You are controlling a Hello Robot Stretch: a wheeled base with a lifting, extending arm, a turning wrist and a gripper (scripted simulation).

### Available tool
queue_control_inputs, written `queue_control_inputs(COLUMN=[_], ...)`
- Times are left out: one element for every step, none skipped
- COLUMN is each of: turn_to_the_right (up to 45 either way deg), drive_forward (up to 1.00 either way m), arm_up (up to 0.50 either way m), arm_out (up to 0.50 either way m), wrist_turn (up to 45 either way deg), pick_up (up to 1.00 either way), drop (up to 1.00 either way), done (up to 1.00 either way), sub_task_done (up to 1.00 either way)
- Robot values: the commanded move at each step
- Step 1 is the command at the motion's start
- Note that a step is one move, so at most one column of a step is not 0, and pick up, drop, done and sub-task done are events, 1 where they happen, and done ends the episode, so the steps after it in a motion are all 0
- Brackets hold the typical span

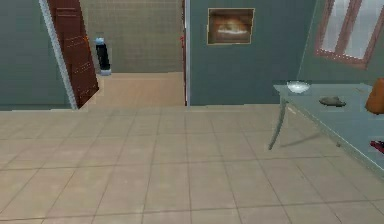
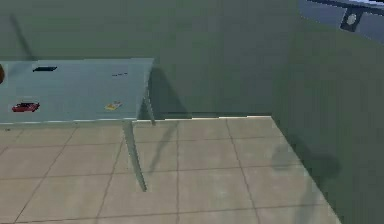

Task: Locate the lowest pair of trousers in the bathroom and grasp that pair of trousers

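An open doorway [image 1: 135,55] in the teal wall leads to a further room with a tan floor. A brown wooden door [image 1: 72,45] stands swung open at the doorway's left side. Inside that room a dark upright object with a white top [image 1: 101,55] stands against the far wall.
A pale green table [image 1: 335,115] stands at the forward view's right with a white bowl [image 1: 298,87], a dark flat thing [image 1: 333,100] and an orange object [image 1: 376,98]. The same table [image 2: 90,95] carries small dark and red items. A framed picture [image 1: 230,26] hangs on the wall. A window [image 1: 350,30] sits at the upper right.
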Motion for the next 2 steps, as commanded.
queue_control_inputs(turn_to_the_right=[-45.0,-12.0], drive_forward=[0.0,0.0], arm_up=[0.0,0.0], arm_out=[0.0,0.0], wrist_turn=[0.0,0.0], pick_up=[0.0,0.0], drop=[0.0,0.0], done=[0.0,0.0], sub_task_done=[0.0,0.0])
